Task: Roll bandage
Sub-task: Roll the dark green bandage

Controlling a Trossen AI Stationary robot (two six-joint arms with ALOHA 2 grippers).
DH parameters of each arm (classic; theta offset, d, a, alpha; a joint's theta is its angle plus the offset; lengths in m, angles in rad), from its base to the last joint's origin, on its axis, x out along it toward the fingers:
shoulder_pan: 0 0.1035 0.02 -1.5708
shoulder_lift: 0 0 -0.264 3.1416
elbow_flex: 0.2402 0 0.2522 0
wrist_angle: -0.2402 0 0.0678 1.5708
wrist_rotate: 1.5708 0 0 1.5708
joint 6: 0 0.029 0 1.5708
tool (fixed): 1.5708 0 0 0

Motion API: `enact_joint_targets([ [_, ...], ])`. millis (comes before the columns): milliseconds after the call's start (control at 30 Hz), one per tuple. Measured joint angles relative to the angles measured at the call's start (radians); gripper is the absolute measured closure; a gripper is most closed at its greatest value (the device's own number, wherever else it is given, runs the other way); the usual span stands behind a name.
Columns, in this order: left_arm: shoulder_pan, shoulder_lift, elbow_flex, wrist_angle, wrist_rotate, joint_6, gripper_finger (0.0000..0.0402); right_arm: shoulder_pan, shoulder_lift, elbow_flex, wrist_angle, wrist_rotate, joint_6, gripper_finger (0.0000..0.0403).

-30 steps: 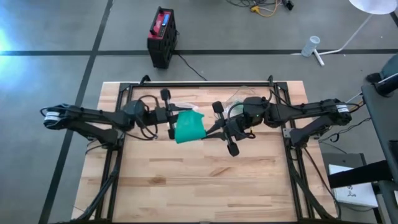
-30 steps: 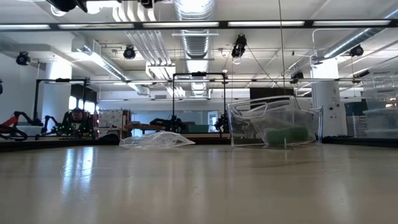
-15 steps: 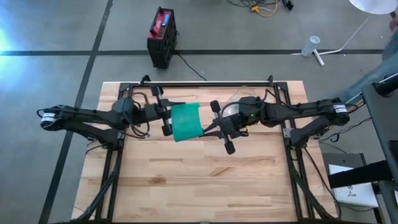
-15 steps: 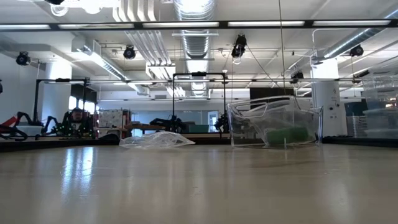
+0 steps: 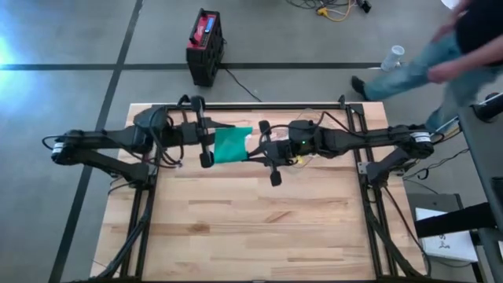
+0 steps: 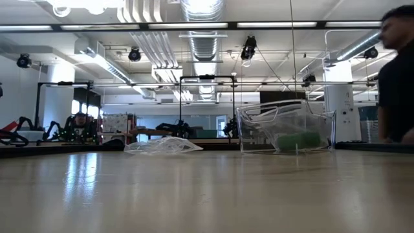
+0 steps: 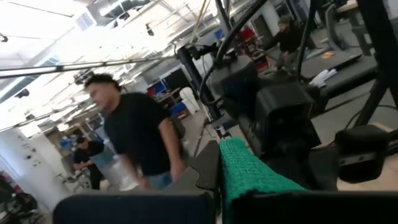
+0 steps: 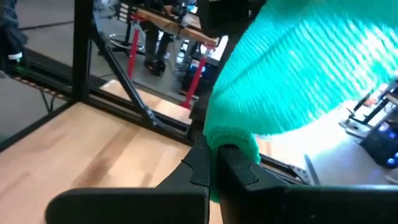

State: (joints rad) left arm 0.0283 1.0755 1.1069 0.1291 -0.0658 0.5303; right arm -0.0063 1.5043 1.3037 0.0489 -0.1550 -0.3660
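A green bandage (image 5: 233,145) hangs spread out as a flat sheet high above the far middle of the wooden table (image 5: 251,228). My left gripper (image 5: 212,144) is shut on its left edge. My right gripper (image 5: 253,149) is shut on its right edge. In the left wrist view the bandage (image 7: 249,171) runs away from the fingers toward the other arm. In the right wrist view it (image 8: 305,68) fans out wide beyond the fingers. Neither arm nor the bandage shows in the low view. My left gripper pinches the bandage's left edge (image 7: 231,163) between its two fingers, which lie about level and come from the table's left. The bandage is lifted clear of the table. My right gripper pinches a bunched bit of the bandage's right edge (image 8: 232,139) between its two fingertips, coming about level from the table's right. From there the cloth spreads out toward the other gripper, clear of the table.
A clear plastic container (image 6: 284,133) with something green inside and a crumpled clear bag (image 6: 162,145) rest at the table's far side. A person (image 5: 440,55) walks past beyond the far right corner. A red and black box (image 5: 206,43) stands on the floor.
Both grippers have carried the bandage toward the table's far edge. My left gripper has risen and drawn back a little to the left; my right gripper has followed leftward and sunk slightly. The bandage stays held between them. A person has walked in at the far right.
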Motion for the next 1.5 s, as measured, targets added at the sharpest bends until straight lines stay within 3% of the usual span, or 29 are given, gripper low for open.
enact_joint_targets([
  [633,-0.004,-0.015,0.054,-0.013,0.066,0.000,0.0401,-0.007,0.003,0.000,-0.024,-0.055,0.000,0.0403],
  [833,0.005,-0.017,0.038,-0.025,-0.022,0.010,0.0401,-0.004,0.003,0.000,0.000,-0.177,-0.001,0.0403],
  [1500,0.005,-0.057,0.035,-0.251,-0.067,-0.020,0.0401,0.035,-0.012,0.058,0.060,-0.237,-0.076,0.0403],
])
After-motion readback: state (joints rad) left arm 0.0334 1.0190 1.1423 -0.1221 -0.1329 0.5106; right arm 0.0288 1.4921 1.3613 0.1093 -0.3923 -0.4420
